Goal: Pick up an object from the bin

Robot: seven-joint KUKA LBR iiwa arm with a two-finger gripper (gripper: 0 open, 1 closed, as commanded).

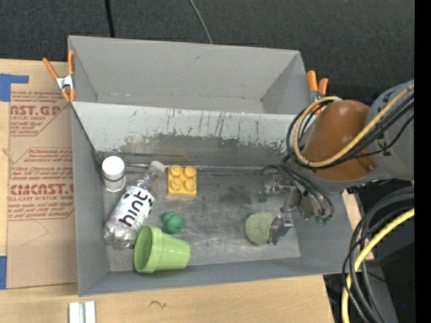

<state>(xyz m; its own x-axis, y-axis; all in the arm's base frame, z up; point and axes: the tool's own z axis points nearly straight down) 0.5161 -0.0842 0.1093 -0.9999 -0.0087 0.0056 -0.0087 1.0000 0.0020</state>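
Grey metal bin [91, 200], floor scuffed, things spread loosely over it. Arm [377, 133] enters from the right with an orange cover [337, 140] and looped cables on the wrist. It reaches down to the right part of the floor. Clear bottle [129, 215] printed "hint" lies slantwise at the left. Light green cup [160, 251] lies on its side just below the bottle, at the front wall. Yellow studded brick [182, 181] sits near the back wall, left of centre. Hand [277, 233] is low, hard against the right side of a pale green ball [257, 229] in the front right part. Hand released or clenched: cannot tell, and nothing seen gripped. White round cap [113, 169] stands at the far left. Small dark green lump [174, 222] lies beside the cup.
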